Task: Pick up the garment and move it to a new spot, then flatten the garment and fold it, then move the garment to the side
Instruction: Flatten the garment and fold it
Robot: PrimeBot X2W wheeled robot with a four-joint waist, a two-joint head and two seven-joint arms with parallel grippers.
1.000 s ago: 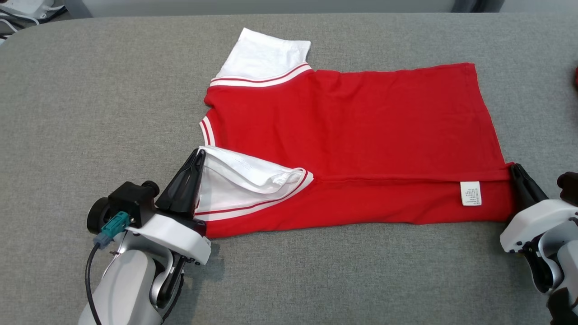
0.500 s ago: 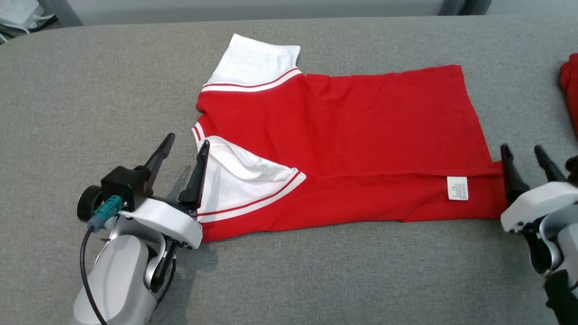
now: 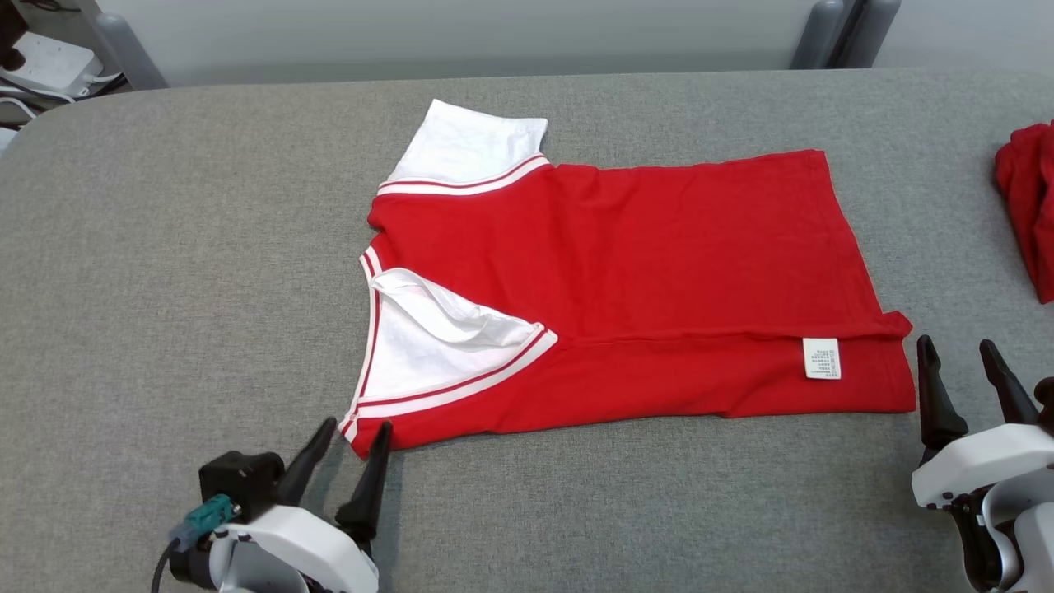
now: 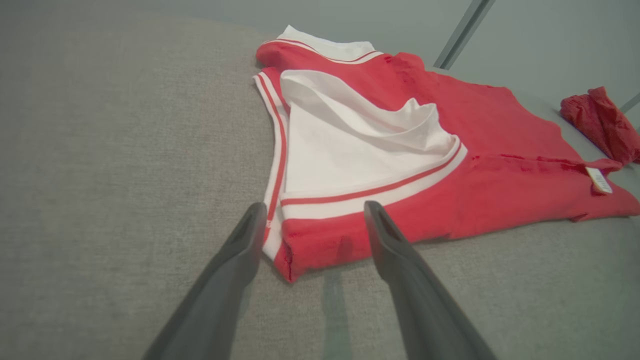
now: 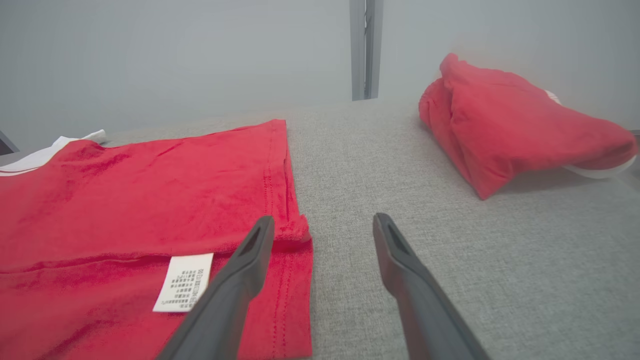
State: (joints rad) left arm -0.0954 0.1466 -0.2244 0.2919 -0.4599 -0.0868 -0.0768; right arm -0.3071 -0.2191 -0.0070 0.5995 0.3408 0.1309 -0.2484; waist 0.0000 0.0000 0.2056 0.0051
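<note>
Both sets of jaws released the garment (image 3: 659, 263) and backed off: left jaws wide just off its near shoulder corner, right jaws wide beside its hem corner. It lies part-folded mid-worktop (image 3: 165, 247). Soft, light, floppy; I'd pinch the doubled corners. Grey cloth surface, looks grippy. Another red bundle (image 3: 1025, 206) sits beyond the hem.

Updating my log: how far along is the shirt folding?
Done so far: shirt lies flat, near edge folded over, label up. In hand: nothing; left gripper and right gripper stand open at its near corners. Left: more folds, then moving it aside.
</note>
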